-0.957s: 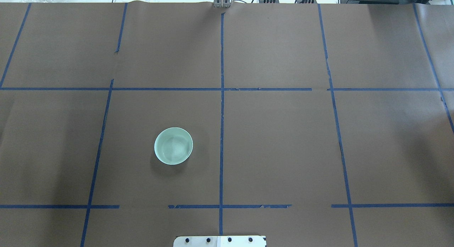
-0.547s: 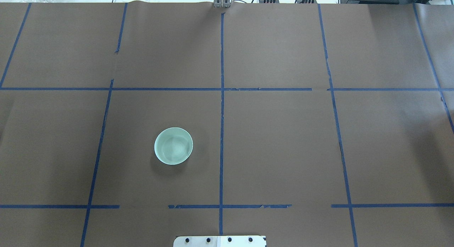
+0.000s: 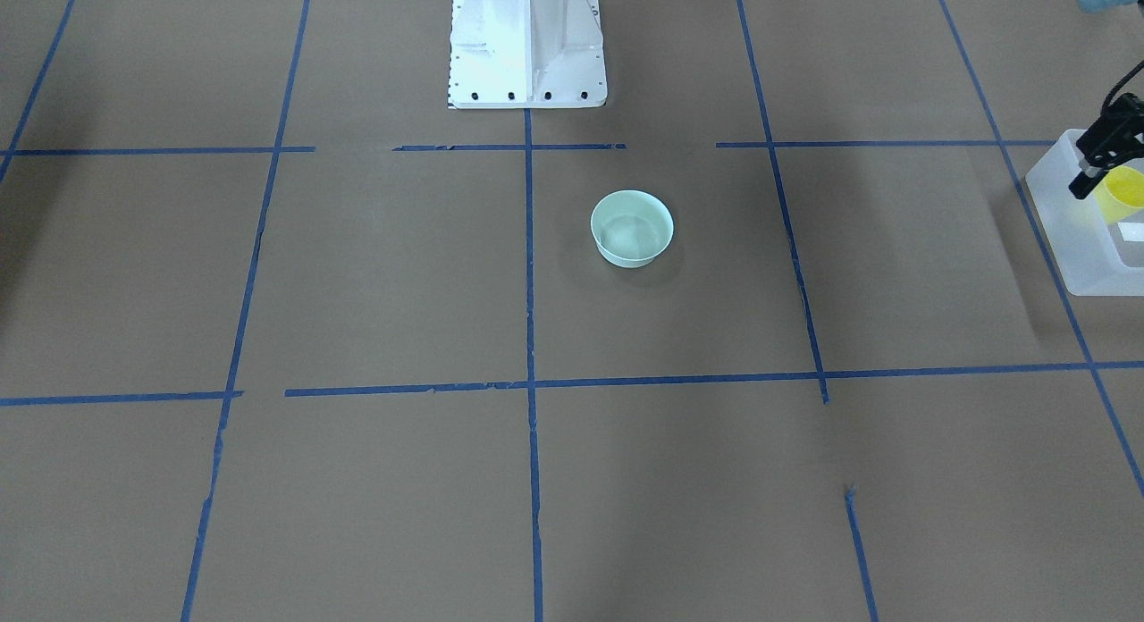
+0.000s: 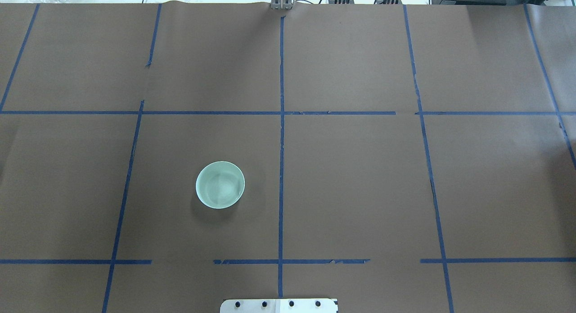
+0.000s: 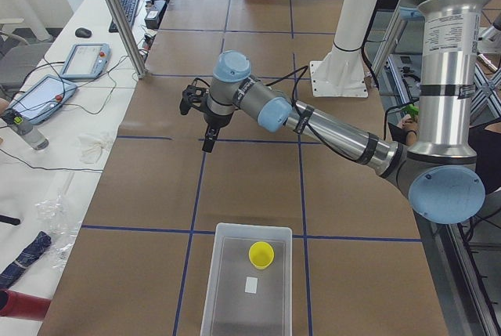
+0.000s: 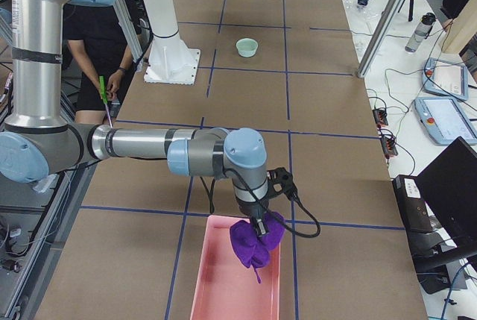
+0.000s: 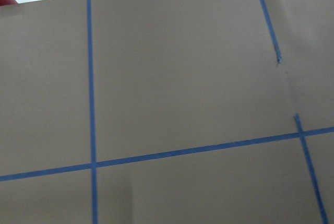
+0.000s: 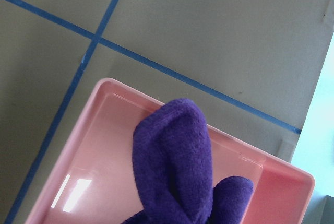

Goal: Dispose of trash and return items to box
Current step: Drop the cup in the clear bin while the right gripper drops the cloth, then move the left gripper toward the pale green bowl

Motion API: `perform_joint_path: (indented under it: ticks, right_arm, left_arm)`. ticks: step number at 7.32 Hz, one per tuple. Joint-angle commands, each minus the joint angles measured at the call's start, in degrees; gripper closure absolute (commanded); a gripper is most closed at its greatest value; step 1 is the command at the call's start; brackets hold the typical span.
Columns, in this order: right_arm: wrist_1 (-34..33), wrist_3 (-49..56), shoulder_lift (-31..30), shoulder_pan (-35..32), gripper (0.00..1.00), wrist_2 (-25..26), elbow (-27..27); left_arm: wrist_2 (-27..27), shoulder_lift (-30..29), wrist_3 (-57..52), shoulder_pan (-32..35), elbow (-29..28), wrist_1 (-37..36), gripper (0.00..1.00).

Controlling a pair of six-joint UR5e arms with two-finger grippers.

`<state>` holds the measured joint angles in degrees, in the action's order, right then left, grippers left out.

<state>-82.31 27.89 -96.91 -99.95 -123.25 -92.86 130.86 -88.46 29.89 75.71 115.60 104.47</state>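
The mint-green bowl [image 4: 220,185] stands upright and empty on the brown table, left of the centre line; it also shows in the front view [image 3: 632,229]. The yellow cup [image 5: 261,254] stands inside the translucent box [image 5: 235,297] at the table's left end. My left gripper [image 5: 208,146] hangs over bare table between box and bowl; in the front view [image 3: 1081,191] it overlaps the box [image 3: 1086,256]. I cannot tell whether it is open. My right gripper [image 6: 258,230] is over the pink tray [image 6: 223,283], with the purple cloth [image 8: 175,161] hanging at it; its fingers are hidden.
The robot's white base [image 3: 527,50] stands at the table's near-middle edge. Blue tape lines grid the brown table [image 4: 360,178]. A side bench with tablets [image 5: 47,93] and cables runs along the far edge. A person [image 6: 104,51] stands behind the base.
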Motion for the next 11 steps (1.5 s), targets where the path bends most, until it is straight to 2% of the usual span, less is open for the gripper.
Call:
perform_joint_path:
  ticks: [1, 2, 4, 6, 8, 9, 11]
  right_arm:
    - [6.1, -0.6, 0.1, -0.1, 0.47, -0.1, 6.6]
    - [5.9, -1.1, -0.5, -0.1, 0.0, -0.8, 6.8]
    - [3.9, -3.0, -0.5, -0.1, 0.0, -4.9, 7.2]
    - [3.1, -15.4, -0.4, -0.1, 0.0, -11.8, 5.6]
    - [3.4, -21.8, -0.1, 1.2, 0.0, -11.7, 3.1]
    - [3.5, -22.3, -0.1, 2.3, 0.0, -11.6, 1.8]
    - [3.4, -26.1, 0.3, 5.5, 0.0, -12.2, 0.3]
  left_arm:
    - [-0.3, 0.0, 8.2, -6.0, 0.8, 4.2, 0.0]
    - [-0.3, -0.1, 13.1, -9.1, 0.9, 6.8, 0.0]
    - [-0.7, -2.1, 23.4, -15.1, 3.1, 7.1, 0.0]
    - [-6.6, -5.6, 33.1, -22.5, 4.2, 6.9, 0.0]
    - [-10.8, -8.2, 40.6, -28.9, 4.2, 6.4, 0.0]
    - [-15.2, -9.5, 44.2, -33.7, 4.1, 4.4, 0.0]
    - [-19.7, -12.6, 45.8, -37.6, 3.2, -1.4, 0.0]
